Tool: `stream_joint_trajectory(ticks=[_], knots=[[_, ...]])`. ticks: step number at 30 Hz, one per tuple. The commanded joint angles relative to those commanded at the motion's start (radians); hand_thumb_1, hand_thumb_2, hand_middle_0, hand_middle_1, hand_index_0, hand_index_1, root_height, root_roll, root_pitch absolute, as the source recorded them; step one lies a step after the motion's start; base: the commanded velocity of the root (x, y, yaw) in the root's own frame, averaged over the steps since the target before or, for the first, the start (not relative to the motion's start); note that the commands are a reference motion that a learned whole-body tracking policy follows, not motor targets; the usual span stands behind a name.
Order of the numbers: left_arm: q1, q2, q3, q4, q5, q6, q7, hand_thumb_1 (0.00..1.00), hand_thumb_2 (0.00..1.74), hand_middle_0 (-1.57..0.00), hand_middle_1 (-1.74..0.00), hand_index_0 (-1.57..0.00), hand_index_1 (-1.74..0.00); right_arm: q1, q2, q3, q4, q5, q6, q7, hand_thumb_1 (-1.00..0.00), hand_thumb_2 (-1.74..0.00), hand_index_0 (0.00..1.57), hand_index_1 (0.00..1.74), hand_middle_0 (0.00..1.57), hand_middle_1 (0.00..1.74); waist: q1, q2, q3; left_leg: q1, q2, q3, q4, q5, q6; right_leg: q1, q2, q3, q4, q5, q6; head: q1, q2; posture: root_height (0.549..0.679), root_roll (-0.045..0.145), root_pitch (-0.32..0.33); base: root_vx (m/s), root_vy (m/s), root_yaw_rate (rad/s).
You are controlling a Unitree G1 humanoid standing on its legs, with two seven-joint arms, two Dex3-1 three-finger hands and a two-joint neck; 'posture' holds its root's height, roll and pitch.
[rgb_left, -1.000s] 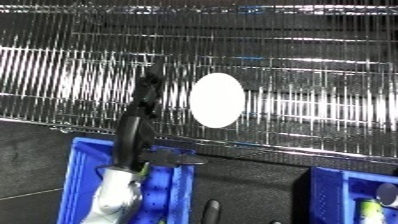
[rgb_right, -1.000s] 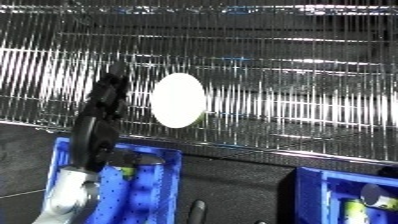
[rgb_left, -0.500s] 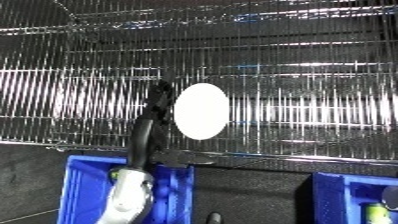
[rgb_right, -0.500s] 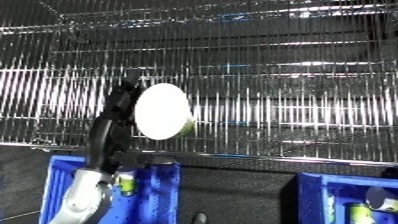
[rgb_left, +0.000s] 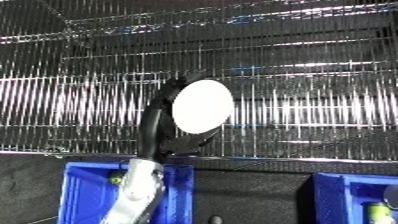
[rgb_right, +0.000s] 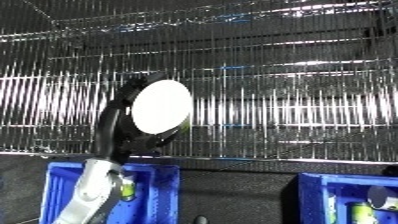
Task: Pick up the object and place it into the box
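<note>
Since earlier frame, left hand (rgb_left: 164,122) rose and closed in on white oval object (rgb_left: 202,106); fingers now curled behind it on wire shelf (rgb_left: 302,107). Judged: secure hold, lift clear, lower into blue bin (rgb_left: 80,192) beneath.

My left hand (rgb_left: 160,125) sits at centre frame just left of the disc (rgb_left: 202,106) on the wire shelf (rgb_left: 302,100), with one bin (rgb_left: 84,192) lower left and another bin (rgb_left: 351,197) lower right.
</note>
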Motion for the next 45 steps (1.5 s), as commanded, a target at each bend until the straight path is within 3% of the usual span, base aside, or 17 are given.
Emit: stream_joint_trajectory(ticks=[4, 12, 17, 23, 29, 32, 38, 45], knots=[[0.001, -0.001, 0.004, 0.011, -0.008, -0.003, -0.001, 1.0, 1.74, -1.57, -1.74, -1.57, -1.74, 0.002, 0.003, 0.003, 0.001, -0.002, -0.001, 0.001, 0.0, 0.0, 0.0, 0.0, 0.0, 0.0, 0.001, 0.005, 0.0, 0.002, -0.004, -0.003, 0.003, -0.002, 0.0005, 0.001, -0.0024, 0.0, 0.005, -0.005, -0.0025, -0.011, 0.001, 0.645, 0.008, 0.14, -0.007, 0.001, 0.033], [0.046, 0.011, 0.027, -0.012, -0.11, -0.014, -0.074, 1.0, 1.74, -1.57, -1.74, -1.57, -1.74, 0.023, 0.003, -0.007, 0.001, -0.01, -0.007, 0.0, 0.0, 0.0, 0.0, 0.0, 0.0, 0.0, 0.017, 0.026, 0.0, 0.024, -0.016, -0.01, -0.017, 0.006, -0.0008, 0.017, -0.0134, -0.006, 0.005, -0.015, -0.0068, -0.008, -0.01, 0.646, 0.016, 0.132, -0.005, 0.0, 0.079], [0.126, 0.015, 0.071, -0.101, -0.26, -0.049, -0.161, 1.0, 1.74, -1.57, -1.74, -1.57, -1.74, 0.051, 0.001, -0.028, 0.0, -0.008, -0.024, -0.008, 0.0, 0.0, 0.0, 0.0, 0.0, 0.0, 0.042, 0.048, 0.0, 0.039, -0.029, -0.021, -0.041, 0.015, -0.0015, 0.028, -0.0265, -0.019, 0.001, -0.02, -0.0098, 0.03, -0.025, 0.647, 0.023, 0.13, -0.008, -0.022, 0.154], [0.276, -0.003, 0.171, -0.282, -0.451, -0.093, -0.24, 1.0, 1.74, -1.57, -1.74, -1.57, -1.74, 0.097, 0.001, -0.068, 0.004, 0.01, -0.052, -0.017, 0.0, 0.0, 0.0, 0.0, 0.0, 0.0, 0.089, 0.077, 0.0, 0.042, -0.053, -0.048, -0.05, 0.02, 0.0003, 0.036, -0.0462, -0.046, 0.008, -0.03, -0.0161, 0.105, -0.045, 0.648, 0.032, 0.129, -0.012, -0.048, 0.218], [0.415, -0.012, 0.273, -0.41, -0.485, -0.163, -0.212, 1.0, 1.74, -1.57, -1.74, -1.57, -1.74, 0.133, -0.009, -0.111, 0.008, 0.026, -0.063, -0.025, 0.0, 0.0, 0.0, 0.0, 0.0, 0.0, 0.134, 0.106, 0.0, 0.042, -0.079, -0.077, -0.054, 0.026, 0.0004, 0.05, -0.0601, -0.073, 0.016, -0.043, -0.0237, 0.065, -0.068, 0.649, 0.04, 0.126, -0.011, -0.039, 0.209], [0.454, -0.005, 0.311, -0.402, -0.479, -0.183, -0.179, 1.0, 1.74, -1.57, -1.74, -1.57, -1.74, 0.152, -0.015, -0.125, 0.012, 0.028, -0.067, -0.018, 0.0, 0.0, 0.0, 0.0, 0.0, 0.0, 0.149, 0.111, 0.0, 0.042, -0.087, -0.086, -0.058, 0.031, 0.0007, 0.056, -0.0649, -0.086, 0.021, -0.049, -0.0267, 0.038, -0.064, 0.649, 0.04, 0.123, -0.011, -0.039, 0.154], [0.495, 0.015, 0.365, -0.254, -0.469, -0.203, -0.107, 1.0, 1.74, -1.57, -1.74, -1.57, -1.74, 0.175, -0.011, -0.133, 0.025, 0.032, -0.08, 0.001, 0.0, 0.0, 0.0, 0.0, 0.0, 0.0, 0.162, 0.101, 0.0, 0.042, -0.087, -0.096, -0.064, 0.041, 0.0017, 0.064, -0.0613, -0.101, 0.031, -0.064, -0.0323, -0.049, -0.102, 0.648, 0.039, 0.121, -0.016, -0.037, 0.059], [0.517, 0.047, 0.403, 0.015, -0.498, -0.14, -0.078, 1.0, 1.74, -1.57, -1.74, -1.57, -1.74, 0.176, -0.002, -0.124, 0.06, 0.025, -0.071, 0.02, 0.0, 0.0, 0.0, 0.0, 0.0, 0.0, 0.158, 0.076, 0.0, 0.058, -0.073, -0.099, -0.085, 0.059, -0.0041, 0.085, -0.0541, -0.104, 0.032, -0.082, -0.039, -0.154, -0.165, 0.647, 0.038, 0.112, 0.002, -0.019, 0.04]])
